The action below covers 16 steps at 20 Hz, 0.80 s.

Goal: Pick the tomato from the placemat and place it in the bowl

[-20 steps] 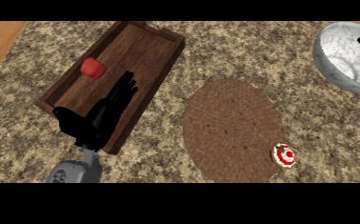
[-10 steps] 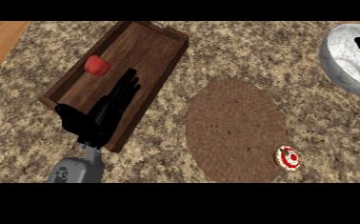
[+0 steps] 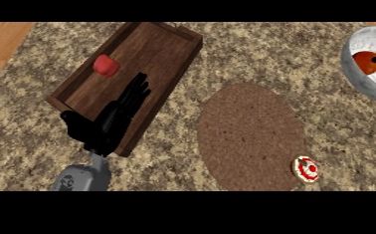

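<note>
Head view has swung slightly left since a second ago; steel bowl [image 3: 361, 61] now shows the tomato [image 3: 365, 60] inside, off the brown placemat [image 3: 249, 136]; left hand [image 3: 110, 121] rests straight-fingered, holding nothing, over wooden tray [image 3: 158, 41]; placing looks done.

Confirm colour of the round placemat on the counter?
Brown, finely speckled: the placemat shows best in the head view, the only one given.

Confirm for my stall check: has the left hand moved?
No. The left hand stays over the wooden tray's near end, fingertips just short of the red object.
</note>
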### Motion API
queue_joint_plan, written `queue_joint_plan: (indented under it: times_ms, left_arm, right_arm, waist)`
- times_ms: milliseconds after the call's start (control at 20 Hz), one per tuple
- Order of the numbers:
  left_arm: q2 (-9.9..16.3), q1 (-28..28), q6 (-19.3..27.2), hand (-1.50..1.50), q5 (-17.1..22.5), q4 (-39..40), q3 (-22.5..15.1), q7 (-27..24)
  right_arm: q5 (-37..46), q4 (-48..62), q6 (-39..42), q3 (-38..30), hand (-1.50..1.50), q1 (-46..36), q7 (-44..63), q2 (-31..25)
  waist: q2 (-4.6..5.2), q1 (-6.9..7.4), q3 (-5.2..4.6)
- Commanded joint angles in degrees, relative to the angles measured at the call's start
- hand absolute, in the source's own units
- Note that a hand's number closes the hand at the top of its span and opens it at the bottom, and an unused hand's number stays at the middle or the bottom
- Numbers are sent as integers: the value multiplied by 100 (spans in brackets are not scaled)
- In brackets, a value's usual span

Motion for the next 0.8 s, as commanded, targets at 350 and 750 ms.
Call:
queue_joint_plan:
  times_ms: [350,750]
  left_arm:
    - [118,-38,-17,0,139,-5,225,124]
    - [107,399,181,0,-28,-144,260,-27]
  right_arm:
    - [-2139,212,-597,-2030,-150,-326,-1823,173]
    - [-3502,-488,917,-2854,-150,426,-3328,-15]
  waist:
    - [-92,-237,21]
    - [-236,-563,-22]
